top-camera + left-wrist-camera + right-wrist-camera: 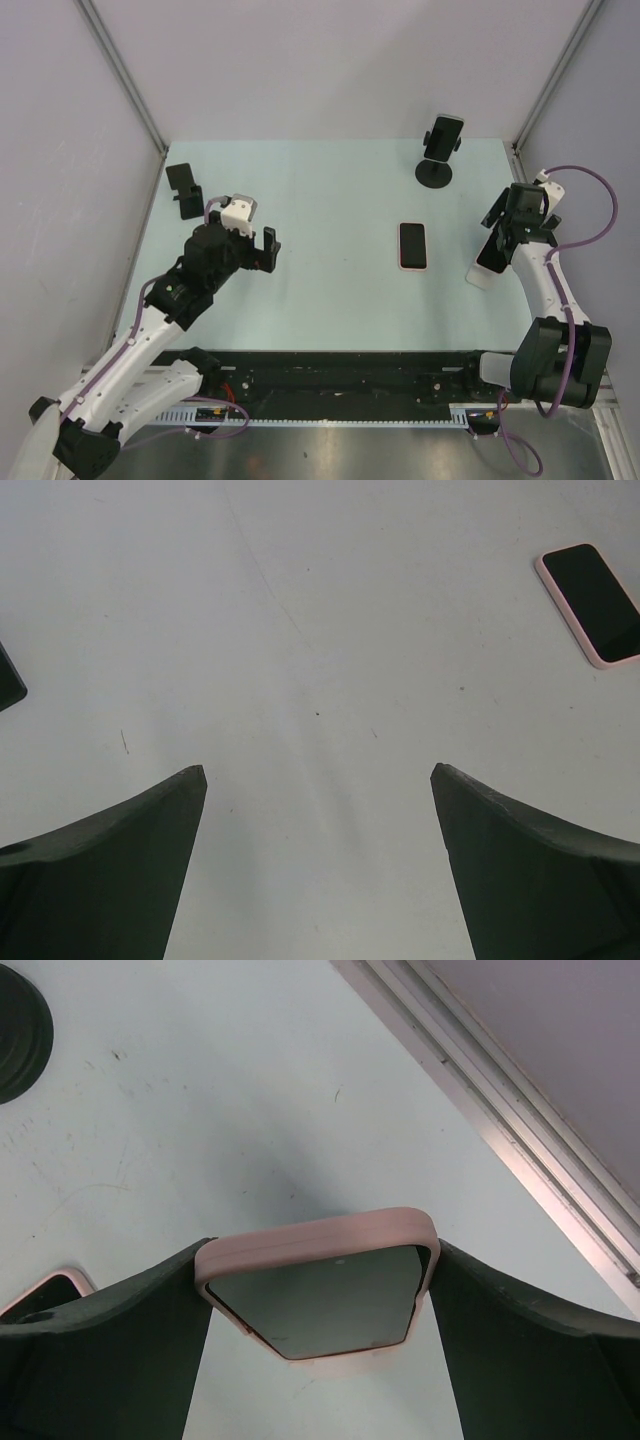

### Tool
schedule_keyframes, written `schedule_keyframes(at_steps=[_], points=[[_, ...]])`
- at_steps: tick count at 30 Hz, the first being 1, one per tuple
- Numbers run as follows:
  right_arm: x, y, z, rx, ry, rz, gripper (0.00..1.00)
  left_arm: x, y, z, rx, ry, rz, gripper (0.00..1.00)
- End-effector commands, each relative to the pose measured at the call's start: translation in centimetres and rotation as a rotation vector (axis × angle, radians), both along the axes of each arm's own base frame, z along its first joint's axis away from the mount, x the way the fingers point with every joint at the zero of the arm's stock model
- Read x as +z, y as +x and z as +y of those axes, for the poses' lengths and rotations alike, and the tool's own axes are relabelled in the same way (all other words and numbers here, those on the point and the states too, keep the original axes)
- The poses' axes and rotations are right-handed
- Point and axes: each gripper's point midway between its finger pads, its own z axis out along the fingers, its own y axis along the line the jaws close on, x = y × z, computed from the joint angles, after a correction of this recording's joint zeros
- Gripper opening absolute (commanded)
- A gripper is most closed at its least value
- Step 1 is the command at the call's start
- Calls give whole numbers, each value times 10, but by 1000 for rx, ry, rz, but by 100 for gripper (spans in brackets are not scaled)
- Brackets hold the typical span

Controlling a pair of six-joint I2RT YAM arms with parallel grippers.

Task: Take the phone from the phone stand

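Note:
A black phone stand (436, 168) with a round base stands at the back right and grips a dark phone (443, 133). My right gripper (507, 236) is in front of it at the right edge, shut on a pink-cased phone (490, 262) held tilted low over the table. In the right wrist view this phone (315, 1285) sits between both fingers of the right gripper (322, 1250). My left gripper (268, 250) is open and empty over the left middle of the table; its wrist view shows the gripper (318, 770) over bare table.
Another pink-cased phone (412, 245) lies flat, screen up, at the table's middle right; it also shows in the left wrist view (595, 602). A second black stand (182, 190) stands at the back left with no phone in it. A metal frame rail (520, 1130) runs along the right edge.

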Motion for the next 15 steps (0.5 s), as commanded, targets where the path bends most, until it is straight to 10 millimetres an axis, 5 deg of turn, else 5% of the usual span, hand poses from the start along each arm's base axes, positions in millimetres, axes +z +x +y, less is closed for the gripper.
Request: schedule_keyframes(at_steps=[1, 8, 15], points=[[27, 6, -5, -5, -27, -65, 83, -1, -1, -5, -40, 18, -11, 100], [47, -3, -2, 7, -39, -114, 40, -1, -2, -9, -64, 14, -4, 100], [71, -11, 3, 29, -44, -181, 19, -4, -3, -14, -89, 9, 8, 100]])
